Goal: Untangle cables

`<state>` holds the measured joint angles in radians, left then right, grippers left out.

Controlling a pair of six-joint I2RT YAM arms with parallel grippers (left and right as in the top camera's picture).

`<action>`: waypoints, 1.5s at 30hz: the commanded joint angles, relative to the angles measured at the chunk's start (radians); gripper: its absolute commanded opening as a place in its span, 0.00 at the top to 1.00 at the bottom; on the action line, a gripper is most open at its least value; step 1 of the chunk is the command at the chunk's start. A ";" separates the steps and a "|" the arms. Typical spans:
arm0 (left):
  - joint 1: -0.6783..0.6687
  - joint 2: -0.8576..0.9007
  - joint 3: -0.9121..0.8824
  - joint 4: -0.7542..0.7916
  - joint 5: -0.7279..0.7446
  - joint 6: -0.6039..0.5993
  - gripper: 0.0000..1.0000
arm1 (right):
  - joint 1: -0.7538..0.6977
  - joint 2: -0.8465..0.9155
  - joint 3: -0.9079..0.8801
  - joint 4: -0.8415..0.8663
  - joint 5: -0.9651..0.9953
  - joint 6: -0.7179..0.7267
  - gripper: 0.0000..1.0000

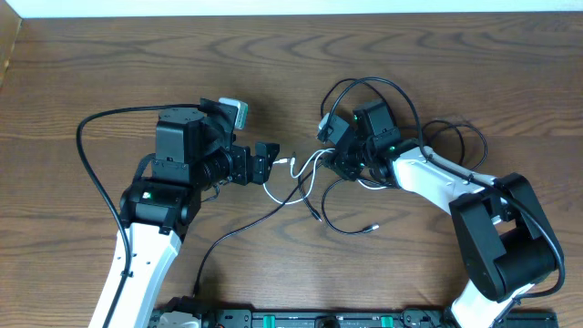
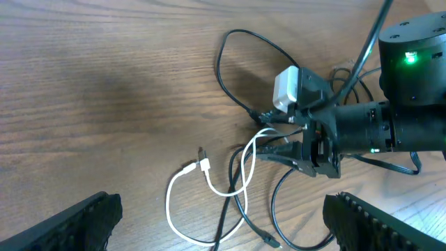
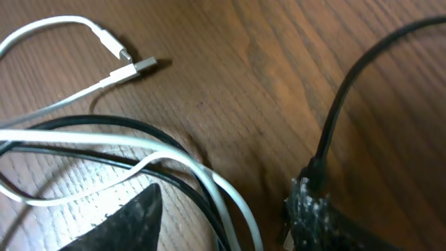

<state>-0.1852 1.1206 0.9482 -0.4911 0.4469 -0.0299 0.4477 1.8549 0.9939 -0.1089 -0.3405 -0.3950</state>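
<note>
A white cable [image 1: 301, 173] and a black cable [image 1: 351, 223] lie looped over each other at the table's middle. From the left wrist, the white cable [image 2: 174, 209] curls in a loop with both plugs beside it, and the black cable [image 2: 223, 59] arcs behind. My left gripper [image 1: 267, 162] hovers just left of the tangle, open wide [image 2: 223, 230], holding nothing. My right gripper [image 1: 339, 164] is down at the tangle's right side. Its fingers [image 3: 139, 223] straddle strands of the white cable [image 3: 49, 28] and the black cable [image 3: 83, 125], with gaps still visible on both sides.
The left arm's own thick black wire [image 1: 82, 137] loops out over the table at the left. More black loops [image 1: 460, 137] trail beside the right arm. The table's far edge [image 1: 291, 16] runs along the top.
</note>
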 commanded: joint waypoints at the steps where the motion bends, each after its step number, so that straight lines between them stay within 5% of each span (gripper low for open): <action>1: -0.003 0.004 0.003 -0.001 0.016 -0.010 0.02 | 0.004 -0.005 0.008 0.002 -0.005 0.080 0.56; 6: -0.003 0.004 0.003 -0.001 0.016 -0.010 0.02 | 0.004 -0.021 0.021 0.001 -0.005 0.182 0.98; 24: -0.003 0.004 0.003 -0.011 0.016 -0.010 0.02 | 0.002 -0.609 0.330 -0.177 -0.003 0.241 0.99; 36: -0.003 0.004 0.003 -0.027 0.016 -0.010 0.02 | -0.068 -0.682 0.452 -0.195 0.057 0.271 0.99; 37: -0.003 0.004 0.003 -0.027 0.016 -0.010 0.02 | -0.068 -0.680 0.452 -0.203 0.057 0.271 0.93; 38: -0.003 0.004 0.003 -0.027 0.016 -0.010 0.02 | -0.068 -0.675 0.452 -0.220 0.058 0.270 0.65; 41: -0.003 0.004 0.003 -0.027 0.016 -0.010 0.02 | -0.068 -0.665 0.452 -0.232 0.058 0.267 0.26; 45: -0.003 0.004 0.003 -0.028 0.016 -0.010 0.02 | -0.068 -0.654 0.452 -0.232 0.058 0.267 0.13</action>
<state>-0.1852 1.1206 0.9482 -0.5175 0.4469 -0.0299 0.3851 1.1931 1.4281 -0.3405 -0.2909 -0.1356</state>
